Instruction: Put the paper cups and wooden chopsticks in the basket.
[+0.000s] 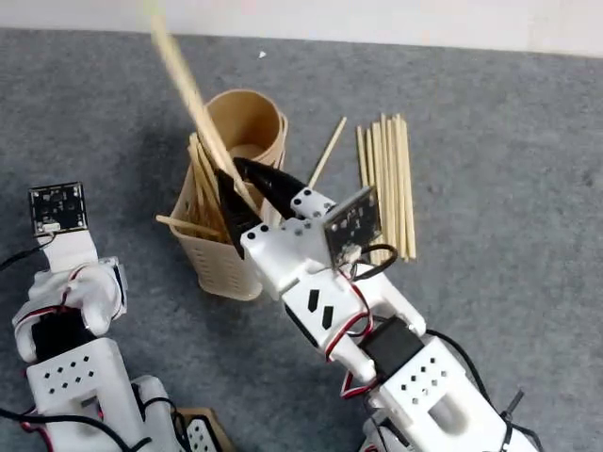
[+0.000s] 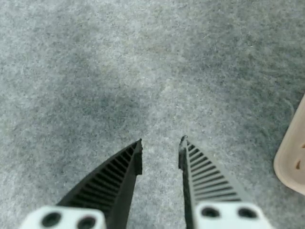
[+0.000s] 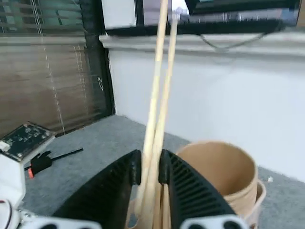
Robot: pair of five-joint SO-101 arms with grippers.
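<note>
Right gripper (image 1: 232, 177): closed down on a pair of wooden chopsticks (image 1: 184, 75), seen right over the basket (image 1: 221, 268).
Held pair: pinched low between the black fingers (image 3: 119, 181); the long ends are tilted up and away from the arm. In the right wrist view the two sticks (image 3: 157, 95) are seen rising side by side out of the gripper (image 3: 150, 160).
Basket: a beige perforated tub, stood on the grey carpet (image 1: 490, 282) between the two arms.
Paper cups (image 1: 247, 118): a nested stack, already placed in the far end of the basket, mouth up. From the right wrist the brown rim (image 3: 219, 167) is seen just behind the fingers.
Chopsticks in basket (image 1: 203, 193): a cluster is leaned in the near end, beside the cups, with one stick (image 1: 184, 224) poked out sideways over the rim.
Loose bundle (image 1: 386, 179): more chopsticks are laid side by side on the carpet, just beside the right arm and outside the basket.
Single stick (image 1: 327, 151): slanted between the cups and the bundle; whether it is leaned or flat cannot be told.
Left gripper (image 2: 160, 148): fingers parted a moderate way, nothing held, bare carpet below.
Basket from left wrist: a rounded corner (image 2: 291, 162) is caught at the edge, apart from those fingers.
</note>
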